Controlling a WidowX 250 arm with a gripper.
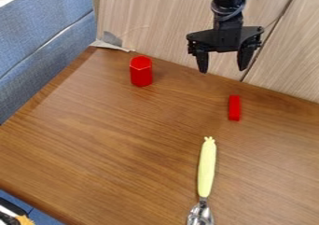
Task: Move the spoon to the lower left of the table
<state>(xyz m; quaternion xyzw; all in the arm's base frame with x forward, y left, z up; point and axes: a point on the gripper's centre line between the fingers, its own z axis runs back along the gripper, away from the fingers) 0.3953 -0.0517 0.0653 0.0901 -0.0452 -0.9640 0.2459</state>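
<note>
At the frame's upper right, my claw [221,66] hangs spread and empty; the spoon [206,172], lower right, still needs moving lower left.

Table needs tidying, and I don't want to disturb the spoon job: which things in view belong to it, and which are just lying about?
For the job:
- spoon
- table
- claw

Just lying about:
- big red block
- small red block
</note>
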